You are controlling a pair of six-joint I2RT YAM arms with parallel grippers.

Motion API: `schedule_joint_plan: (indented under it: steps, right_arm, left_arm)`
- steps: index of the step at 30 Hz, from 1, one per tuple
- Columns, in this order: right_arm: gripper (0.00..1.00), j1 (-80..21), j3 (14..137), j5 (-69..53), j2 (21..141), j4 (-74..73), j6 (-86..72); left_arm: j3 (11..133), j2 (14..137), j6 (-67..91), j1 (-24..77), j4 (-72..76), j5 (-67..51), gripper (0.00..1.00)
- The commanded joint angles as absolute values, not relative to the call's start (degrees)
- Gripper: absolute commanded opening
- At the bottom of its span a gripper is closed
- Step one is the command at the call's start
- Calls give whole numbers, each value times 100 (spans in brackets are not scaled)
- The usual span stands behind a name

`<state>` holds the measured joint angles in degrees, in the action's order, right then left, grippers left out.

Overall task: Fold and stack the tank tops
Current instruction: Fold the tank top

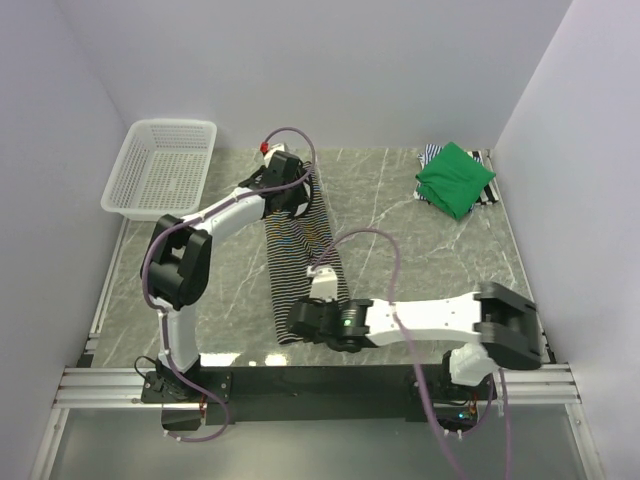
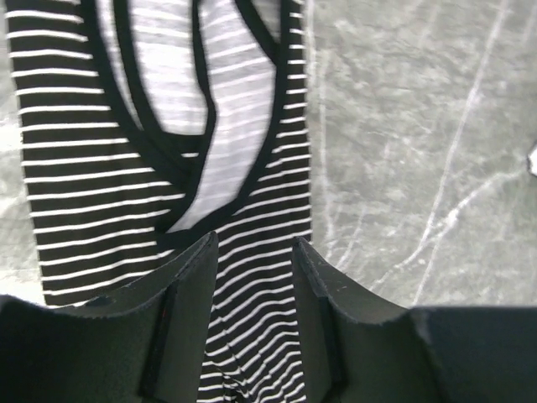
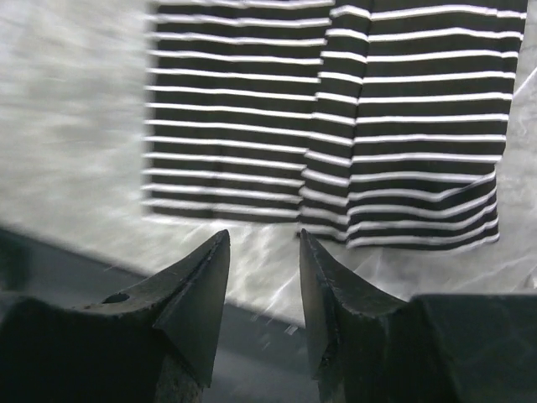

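Observation:
The black-and-white striped tank top lies flat and lengthwise on the table's middle, folded narrow. My left gripper is open at its far, neckline end; in the left wrist view the jaws straddle striped cloth just below the neck opening. My right gripper is open at the near hem; in the right wrist view the tips hang just short of the hem. The green tank top lies folded at the far right on the blue-and-white striped one, which shows only at the edges.
A white mesh basket stands at the far left corner. The marble table top is walled by white panels on three sides. The black front edge of the table lies a little nearer than my right gripper.

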<state>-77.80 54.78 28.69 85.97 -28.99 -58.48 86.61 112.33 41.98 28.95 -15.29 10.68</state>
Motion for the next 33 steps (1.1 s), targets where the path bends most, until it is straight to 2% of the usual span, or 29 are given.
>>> schedule_joint_plan:
  steps: [1,9,11,16,19,20,22,33]
  right_arm:
    - [47,-7682,5835,3295,9087,-3093,-5449]
    - [46,-7655,5977,3542,9457,-3191,-5405]
    - [43,-7664,5942,3507,9492,-3129,-5388]
    - [31,-7664,5845,3393,9598,-2988,-5396]
    - [17,-7664,5696,3358,9536,-2927,-5423]
    - [7,-7673,5661,3357,9501,-2909,-5432]
    - [1,-7673,5590,3322,9361,-2831,-5440]
    - [0,-7655,5221,3050,8983,-2470,-5414]
  left_arm:
    - [8544,11136,4333,2909,-1811,1284,47]
    - [8411,11434,4280,2900,-1670,1019,52]
    - [8394,11487,4306,2883,-1670,1046,52]
    - [8367,11540,4368,2821,-1705,1134,50]
    - [8279,11496,4368,2769,-1626,1081,50]
    - [8288,11505,4368,2760,-1617,1064,51]
    - [8297,11496,4359,2751,-1600,1046,51]
    - [8253,11549,4430,2751,-1477,870,49]
